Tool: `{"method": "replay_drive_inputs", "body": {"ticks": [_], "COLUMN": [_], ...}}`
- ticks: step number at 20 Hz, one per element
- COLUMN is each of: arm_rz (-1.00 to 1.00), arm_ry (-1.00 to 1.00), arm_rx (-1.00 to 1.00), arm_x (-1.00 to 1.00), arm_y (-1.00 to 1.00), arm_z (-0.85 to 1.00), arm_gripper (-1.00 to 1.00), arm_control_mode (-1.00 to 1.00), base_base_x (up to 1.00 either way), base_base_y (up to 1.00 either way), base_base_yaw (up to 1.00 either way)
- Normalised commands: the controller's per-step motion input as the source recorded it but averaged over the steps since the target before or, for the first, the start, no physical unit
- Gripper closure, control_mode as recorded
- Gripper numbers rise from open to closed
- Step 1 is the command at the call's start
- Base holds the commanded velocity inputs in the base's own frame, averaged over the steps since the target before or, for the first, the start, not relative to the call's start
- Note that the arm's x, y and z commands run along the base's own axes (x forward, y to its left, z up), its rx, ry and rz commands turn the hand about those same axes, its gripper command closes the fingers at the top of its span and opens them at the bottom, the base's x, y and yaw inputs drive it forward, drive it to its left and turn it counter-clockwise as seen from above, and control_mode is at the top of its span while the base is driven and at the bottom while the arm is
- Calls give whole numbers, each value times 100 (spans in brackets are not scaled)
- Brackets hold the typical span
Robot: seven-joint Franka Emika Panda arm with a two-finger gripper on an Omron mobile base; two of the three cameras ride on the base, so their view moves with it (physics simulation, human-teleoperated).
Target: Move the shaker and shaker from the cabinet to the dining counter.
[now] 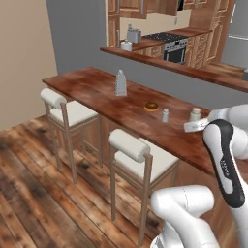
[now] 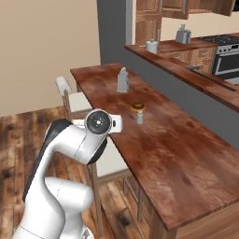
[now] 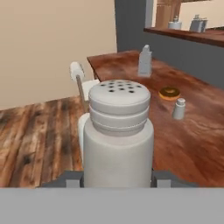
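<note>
While clamped upright between the narrowed jaws of the gripper (image 3: 117, 181), second shaker (image 3: 119, 135) riding over the dining counter (image 1: 97, 94).
Kept vertical, presumably for setting down near the first shaker (image 1: 165, 115), already standing beside the donut (image 1: 151, 106); box grater (image 1: 120, 83) farther along, stools (image 1: 133, 147) below, plank floor, kitchen behind.

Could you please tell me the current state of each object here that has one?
Held shaker: upright, clamped in gripper.
Second shaker: standing upright on dining counter, beside donut.
Box grater: upright on the counter.
Gripper: shut on the held shaker.
</note>
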Motion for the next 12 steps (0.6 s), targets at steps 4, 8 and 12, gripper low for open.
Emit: {"method": "replay_drive_inputs", "body": {"ticks": [4,8,12], "arm_rz": [11,5,0], "arm_ry": [-29,-11,5], "arm_rx": [0,0,0], "arm_x": [30,40,45], "arm_y": [-18,-30,-19], "arm_z": [-17,-7,-12], "arm_gripper": [100,100,100], "arm_control_mode": [-100,-100,-100], "base_base_x": [0,0,0], "base_base_y": [0,0,0], "base_base_yaw": [0,0,0]}}
